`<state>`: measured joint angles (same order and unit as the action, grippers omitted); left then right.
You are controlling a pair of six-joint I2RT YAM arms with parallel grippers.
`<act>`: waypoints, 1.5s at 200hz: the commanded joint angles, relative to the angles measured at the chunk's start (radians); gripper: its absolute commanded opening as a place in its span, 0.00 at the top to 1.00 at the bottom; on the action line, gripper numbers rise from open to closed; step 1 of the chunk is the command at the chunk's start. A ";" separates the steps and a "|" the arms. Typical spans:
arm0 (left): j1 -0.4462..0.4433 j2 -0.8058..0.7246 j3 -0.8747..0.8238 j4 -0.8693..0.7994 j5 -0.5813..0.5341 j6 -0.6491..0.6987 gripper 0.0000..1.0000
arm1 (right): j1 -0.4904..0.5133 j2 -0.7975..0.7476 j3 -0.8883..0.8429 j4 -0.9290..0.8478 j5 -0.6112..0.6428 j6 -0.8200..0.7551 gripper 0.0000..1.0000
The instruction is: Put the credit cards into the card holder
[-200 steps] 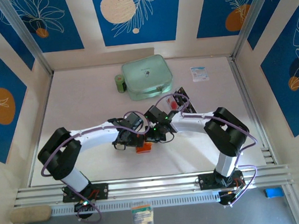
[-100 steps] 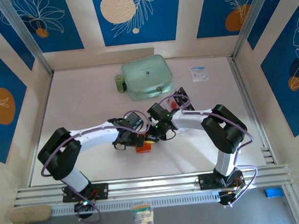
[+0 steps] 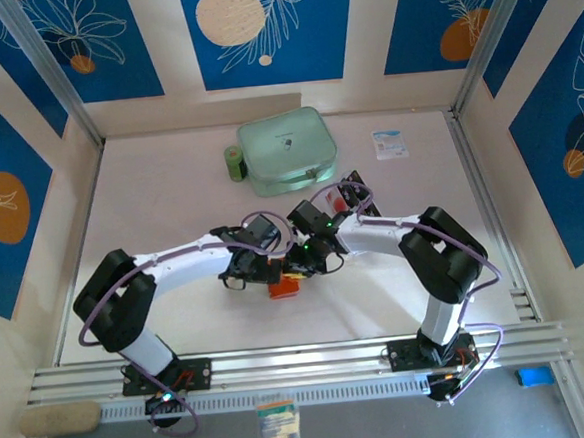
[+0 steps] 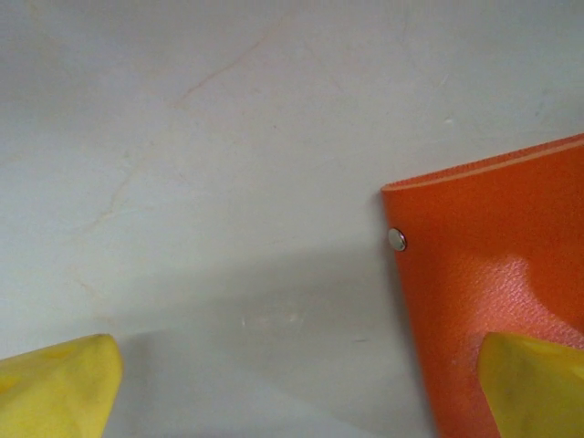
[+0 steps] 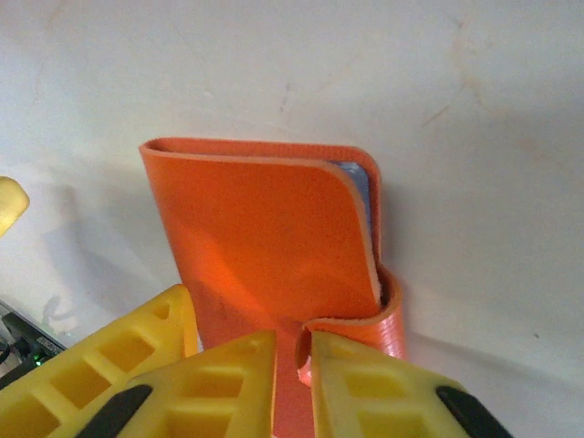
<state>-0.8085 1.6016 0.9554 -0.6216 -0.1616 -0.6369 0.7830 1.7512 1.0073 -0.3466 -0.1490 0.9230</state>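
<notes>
Right gripper [image 5: 292, 354]: jaws nearly together astride the curled flap of the orange card holder [image 5: 265, 237], grip or no grip I cannot tell; holder lies flat just ahead of the fingertips, looks light, thin and floppy, probably best pinched at an edge.

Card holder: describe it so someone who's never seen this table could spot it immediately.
Start at the white table, then the mint-green zip case at its far side. Nearer the front edge lies the card holder, a small folded wallet, the only orange thing on it.
</notes>
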 commanded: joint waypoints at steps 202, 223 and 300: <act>0.053 -0.014 0.071 0.015 -0.056 0.168 0.00 | 0.024 -0.128 0.018 -0.155 0.171 -0.055 0.63; 0.052 0.000 0.067 0.023 -0.045 0.184 0.00 | 0.040 -0.108 0.044 -0.175 0.192 -0.058 0.63; 0.053 0.043 0.007 0.084 0.014 0.179 0.00 | 0.075 -0.058 0.068 -0.205 0.235 -0.034 0.63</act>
<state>-0.7555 1.6081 0.9836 -0.5659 -0.1841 -0.4877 0.8360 1.6794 1.0546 -0.5362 0.0689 0.8799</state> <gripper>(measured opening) 0.998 0.373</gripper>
